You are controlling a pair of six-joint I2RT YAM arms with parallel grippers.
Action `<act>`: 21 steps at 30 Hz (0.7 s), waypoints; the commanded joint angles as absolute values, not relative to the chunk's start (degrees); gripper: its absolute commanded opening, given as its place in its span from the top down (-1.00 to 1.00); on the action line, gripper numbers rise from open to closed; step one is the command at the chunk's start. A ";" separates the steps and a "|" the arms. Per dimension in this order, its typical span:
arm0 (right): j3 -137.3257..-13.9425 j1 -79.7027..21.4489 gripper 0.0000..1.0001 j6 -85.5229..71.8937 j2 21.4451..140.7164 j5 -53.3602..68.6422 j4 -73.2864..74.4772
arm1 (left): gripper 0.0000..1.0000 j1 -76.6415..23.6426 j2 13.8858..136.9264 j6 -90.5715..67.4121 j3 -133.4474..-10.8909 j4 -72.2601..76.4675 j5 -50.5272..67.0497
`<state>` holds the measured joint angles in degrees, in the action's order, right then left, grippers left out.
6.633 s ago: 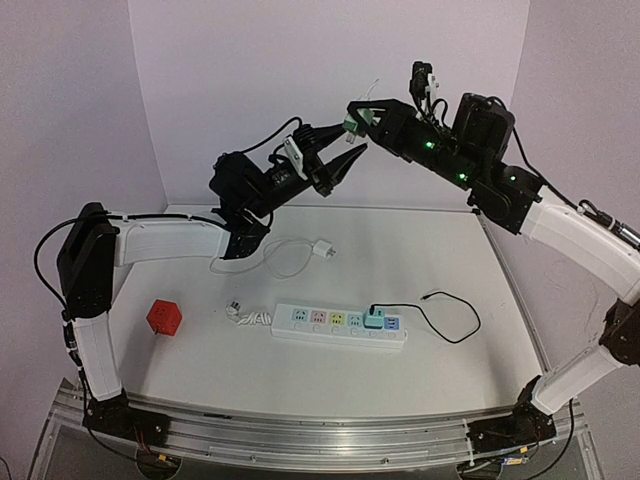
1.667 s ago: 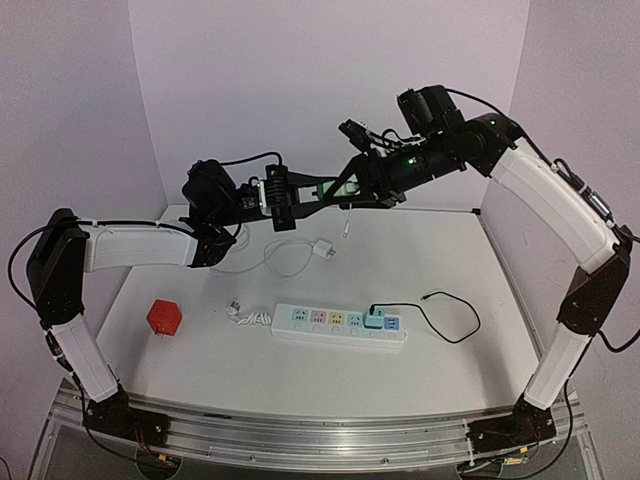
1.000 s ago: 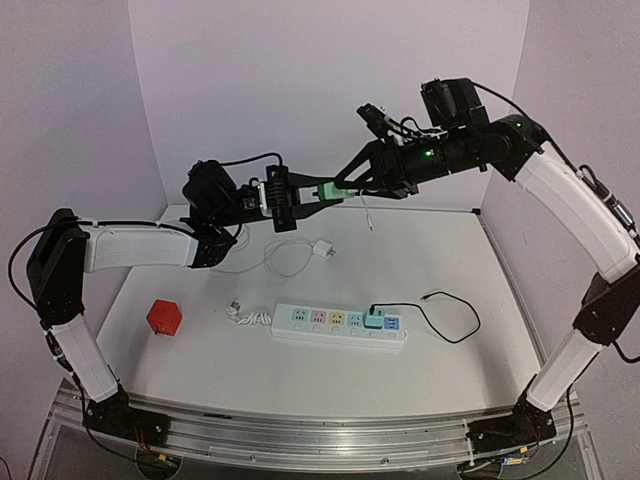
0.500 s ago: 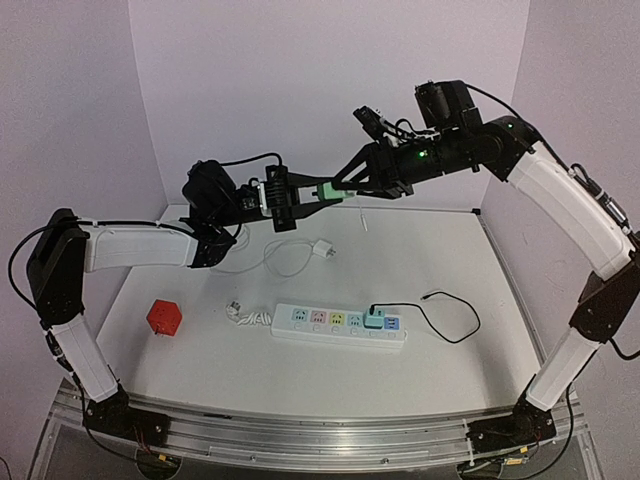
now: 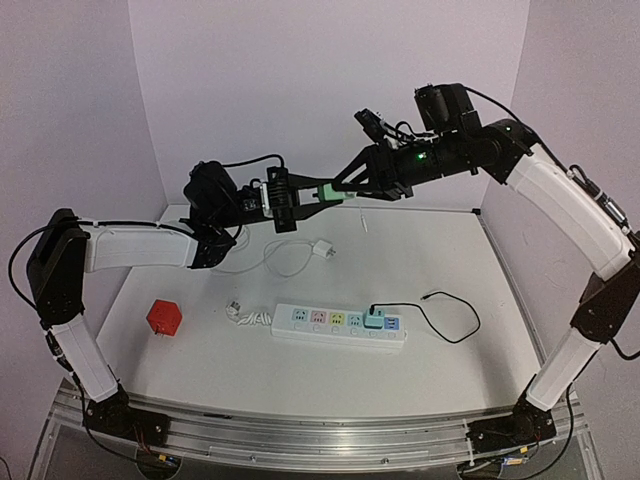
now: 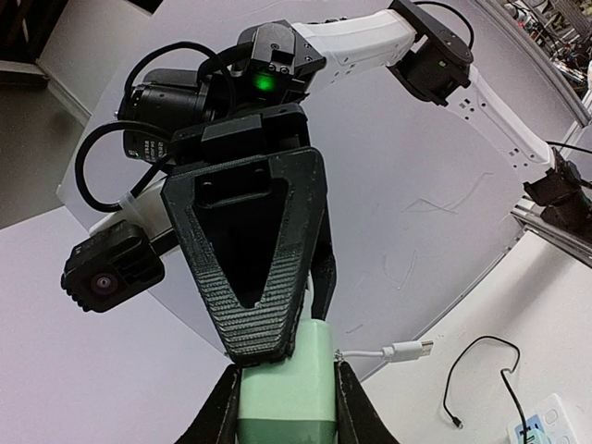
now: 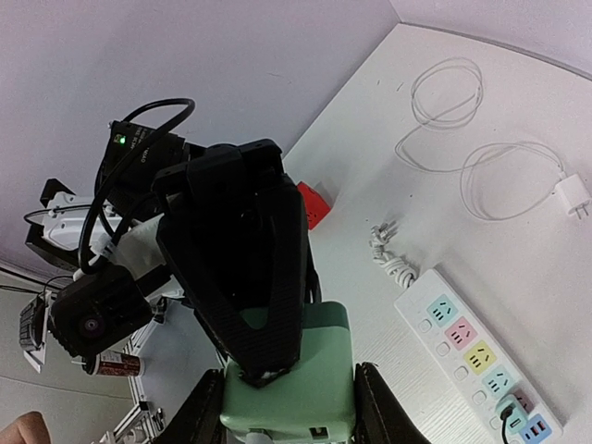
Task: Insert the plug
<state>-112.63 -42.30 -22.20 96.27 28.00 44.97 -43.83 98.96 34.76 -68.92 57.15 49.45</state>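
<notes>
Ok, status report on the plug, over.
Left gripper shut on pale green plastic plug, mid-air. Right gripper shut on it too. White power strip below, nothing between.

red cube point(image 5: 164, 318): left | white charger point(image 5: 323, 249), possibly USB: rear centre

Green plug point(image 6: 285, 388) cut off below (left wrist view); tiny from above.

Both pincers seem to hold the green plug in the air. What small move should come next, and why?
Probably open the left pincer. It and the right pincer both clamp the plug above the table, so one must let go before the plug can go down to the strip.
</notes>
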 commanded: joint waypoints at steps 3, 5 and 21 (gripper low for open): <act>-109.40 -43.53 0.43 -26.37 94.78 29.91 44.92 | 1.00 -44.22 97.19 37.04 -69.48 58.81 45.76; -109.23 -43.74 0.50 -26.22 94.30 29.37 44.83 | 1.00 -44.22 97.25 37.06 -69.45 58.80 45.94; -109.38 -44.65 1.00 -29.94 94.22 21.12 46.30 | 0.60 -44.21 97.14 35.56 -68.87 52.90 43.87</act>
<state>-110.43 -42.95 -24.64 95.24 24.96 43.90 -43.92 98.96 34.64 -68.51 55.41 48.90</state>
